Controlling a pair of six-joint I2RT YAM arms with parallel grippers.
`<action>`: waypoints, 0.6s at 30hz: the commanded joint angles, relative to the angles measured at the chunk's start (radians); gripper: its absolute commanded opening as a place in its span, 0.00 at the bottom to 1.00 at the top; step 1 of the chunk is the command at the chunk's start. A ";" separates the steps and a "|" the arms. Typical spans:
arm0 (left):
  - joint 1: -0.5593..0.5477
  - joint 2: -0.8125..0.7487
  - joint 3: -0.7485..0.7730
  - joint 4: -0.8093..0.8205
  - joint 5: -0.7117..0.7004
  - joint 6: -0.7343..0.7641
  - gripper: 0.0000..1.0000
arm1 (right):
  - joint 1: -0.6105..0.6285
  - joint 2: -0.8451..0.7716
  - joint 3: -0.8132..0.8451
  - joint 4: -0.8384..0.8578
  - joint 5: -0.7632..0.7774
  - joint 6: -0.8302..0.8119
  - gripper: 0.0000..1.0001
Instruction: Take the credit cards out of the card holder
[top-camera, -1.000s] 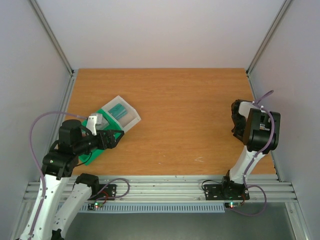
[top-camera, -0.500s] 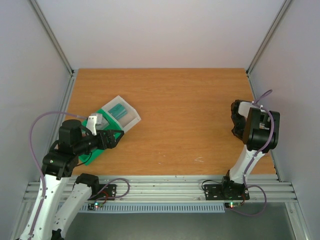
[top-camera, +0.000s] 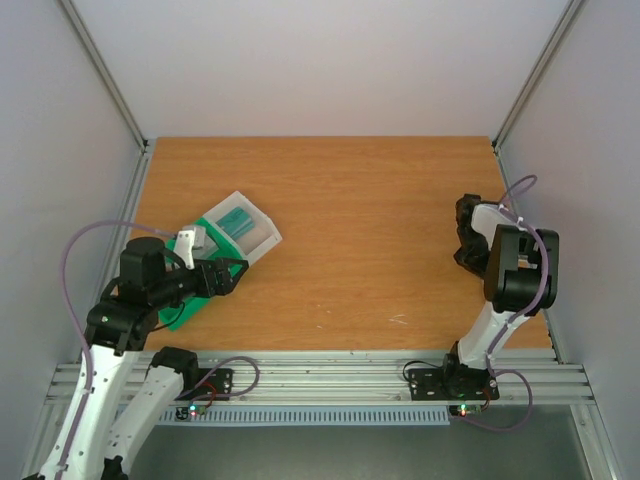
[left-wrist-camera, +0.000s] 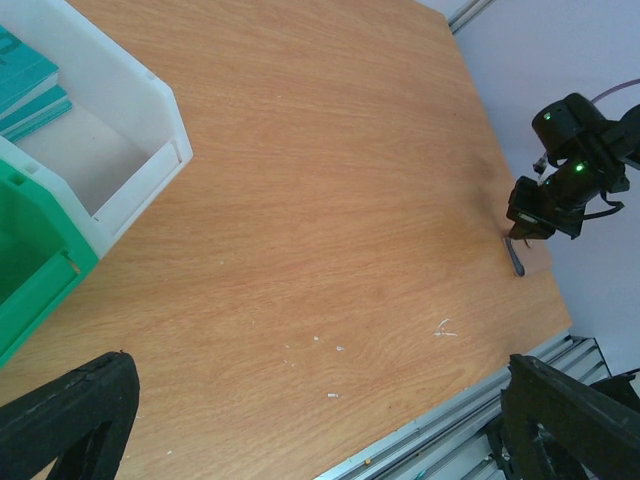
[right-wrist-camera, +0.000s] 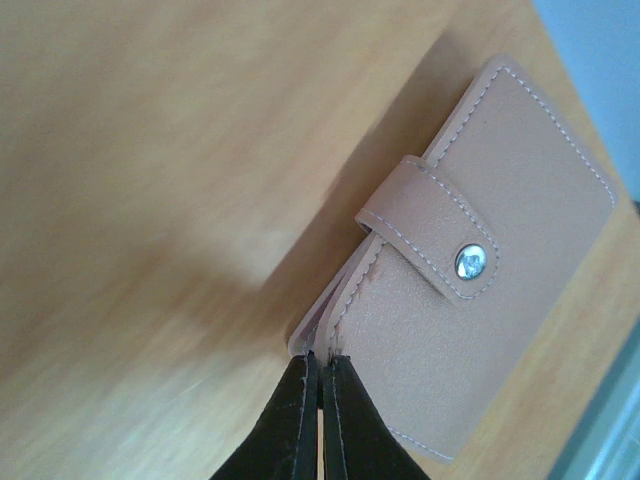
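The card holder (right-wrist-camera: 480, 290) is a tan stitched wallet whose strap is fastened with a metal snap. It hangs a little above the table, casting a shadow. My right gripper (right-wrist-camera: 320, 362) is shut on its near corner edge. From the left wrist view the holder (left-wrist-camera: 516, 258) shows edge-on as a thin strip below the right gripper (left-wrist-camera: 528, 222), near the table's right edge. The credit cards are hidden. My left gripper (left-wrist-camera: 320, 425) stands wide open over bare wood, with one finger (left-wrist-camera: 70, 415) at each lower corner of the left wrist view. It sits by the green tray (top-camera: 190, 300).
A white open bin (left-wrist-camera: 120, 150) holding a teal stack (left-wrist-camera: 25, 85) lies against a green tray (left-wrist-camera: 30, 270) at the left. The aluminium rail (left-wrist-camera: 450, 420) runs along the near table edge. Grey walls enclose the table (top-camera: 380, 220).
My right gripper has shut on the card holder's corner, and the right wrist has shifted slightly back and left. The left arm has stayed put.
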 joint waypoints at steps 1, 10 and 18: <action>-0.002 0.012 -0.008 0.020 -0.014 0.012 0.99 | 0.079 -0.099 -0.010 0.082 -0.135 -0.070 0.01; -0.002 0.049 0.006 -0.004 -0.021 0.010 0.98 | 0.342 -0.183 -0.046 0.139 -0.267 -0.155 0.01; -0.002 0.084 0.013 -0.014 -0.041 -0.015 0.94 | 0.581 -0.235 -0.109 0.268 -0.446 -0.274 0.01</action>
